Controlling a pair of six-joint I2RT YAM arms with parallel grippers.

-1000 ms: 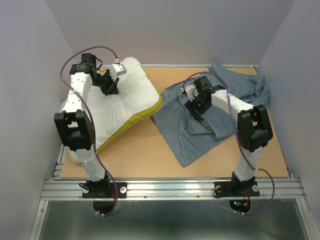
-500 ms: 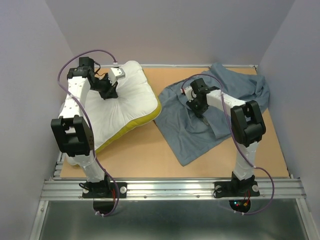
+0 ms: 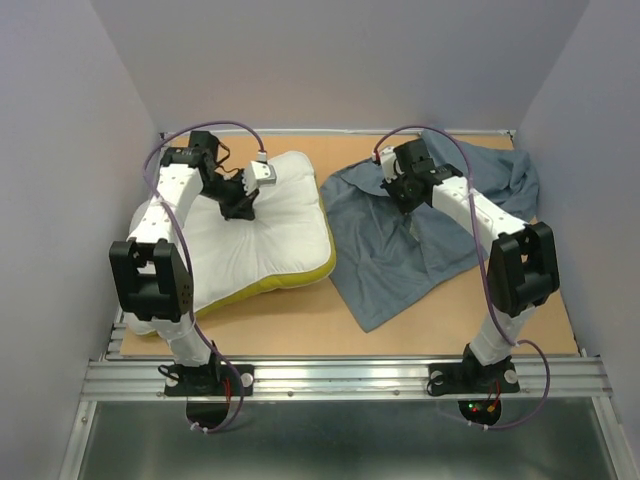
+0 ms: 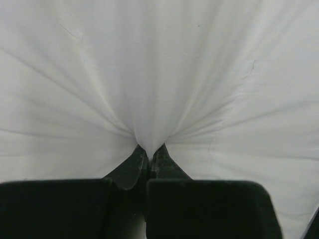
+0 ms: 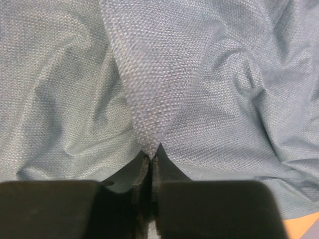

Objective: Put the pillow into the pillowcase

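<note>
Now the right hand (image 5: 151, 155) has just pinched shut on the pillowcase (image 3: 395, 265) under it. The left hand (image 4: 148, 150), clamped on the pillow (image 3: 280, 240) below, has dragged it closer. Both look ready for stuffing.

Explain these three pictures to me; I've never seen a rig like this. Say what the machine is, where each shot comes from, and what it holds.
These are two robot arms bolted at the near edge of a table. The wide picture looks down from above and behind them. The other two come from cameras on the wrists, so the dark shapes at the bottom are each arm's own fingers. On the table lie a white pillow with a yellow underside and, to its right, a crumpled blue-grey pillowcase. The left gripper is shut on a pinch of pillow fabric; the right gripper is shut on a fold of the pillowcase.
</note>
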